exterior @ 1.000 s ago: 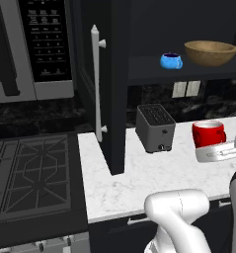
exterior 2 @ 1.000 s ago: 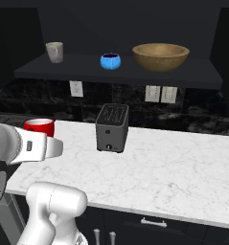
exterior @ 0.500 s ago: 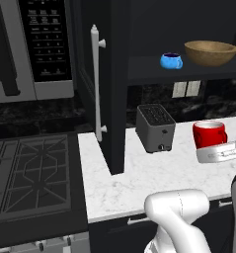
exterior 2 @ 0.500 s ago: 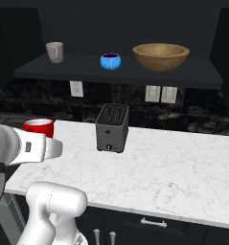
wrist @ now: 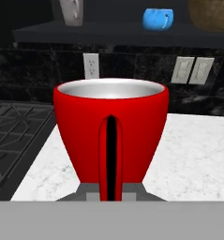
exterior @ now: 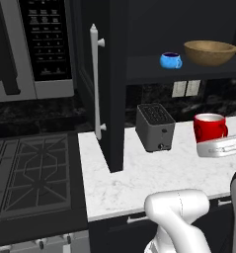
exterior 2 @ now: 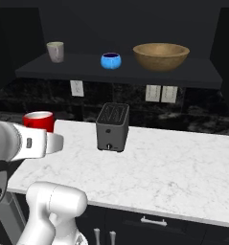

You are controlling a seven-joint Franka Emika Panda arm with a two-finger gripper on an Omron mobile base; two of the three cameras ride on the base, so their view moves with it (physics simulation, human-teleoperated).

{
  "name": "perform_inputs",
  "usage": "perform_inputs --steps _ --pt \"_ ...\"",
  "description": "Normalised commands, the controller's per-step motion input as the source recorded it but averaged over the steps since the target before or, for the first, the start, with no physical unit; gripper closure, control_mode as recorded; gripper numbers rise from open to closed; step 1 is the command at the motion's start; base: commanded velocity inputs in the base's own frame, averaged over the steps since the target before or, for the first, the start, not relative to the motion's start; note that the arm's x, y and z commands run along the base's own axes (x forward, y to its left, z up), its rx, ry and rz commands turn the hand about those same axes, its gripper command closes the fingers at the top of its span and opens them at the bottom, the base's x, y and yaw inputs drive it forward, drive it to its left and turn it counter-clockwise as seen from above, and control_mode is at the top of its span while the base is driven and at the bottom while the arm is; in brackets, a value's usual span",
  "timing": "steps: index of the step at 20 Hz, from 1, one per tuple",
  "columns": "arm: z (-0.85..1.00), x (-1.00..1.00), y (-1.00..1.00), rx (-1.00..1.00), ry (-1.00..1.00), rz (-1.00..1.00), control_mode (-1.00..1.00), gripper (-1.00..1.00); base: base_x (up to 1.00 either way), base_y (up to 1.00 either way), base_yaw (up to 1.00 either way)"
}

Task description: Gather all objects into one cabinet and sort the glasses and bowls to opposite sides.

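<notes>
My gripper [wrist: 111,191] is shut on the handle of the small red cup [wrist: 111,122], which I hold upright above the marble counter. The cup [exterior: 211,126] hangs right of the toaster from the left base, and at the left [exterior 2: 38,120] from the right base. The black upper cabinet's door [exterior: 112,84] stands open, edge-on, with its long silver bar handle [exterior: 96,81]. On its shelf [exterior 2: 116,72] stand the beige mug [exterior 2: 55,51] at the left, the blue round vessel [exterior 2: 110,60] in the middle and the wide wooden bowl [exterior 2: 161,56] at the right.
A dark toaster [exterior: 155,126] stands on the white marble counter [exterior: 154,178] below the shelf. A microwave [exterior: 40,44] hangs above a gas stove [exterior: 30,173] to the left. Wall outlets [exterior 2: 162,93] sit on the black backsplash.
</notes>
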Motion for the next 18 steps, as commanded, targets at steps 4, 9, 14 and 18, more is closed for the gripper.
perform_inputs --steps 4,9,14,18 --pt "0.00 0.13 0.00 0.00 -0.23 0.00 -1.00 1.00 0.00 0.00 0.00" --pt "0.00 0.23 0.00 0.00 -0.18 0.00 -1.00 1.00 0.00 0.00 0.00" --pt "0.03 0.42 0.00 -0.02 -0.10 0.00 -1.00 1.00 0.00 0.00 0.00" --pt "0.29 0.64 0.00 0.00 0.00 0.00 -1.00 1.00 0.00 0.00 0.00"
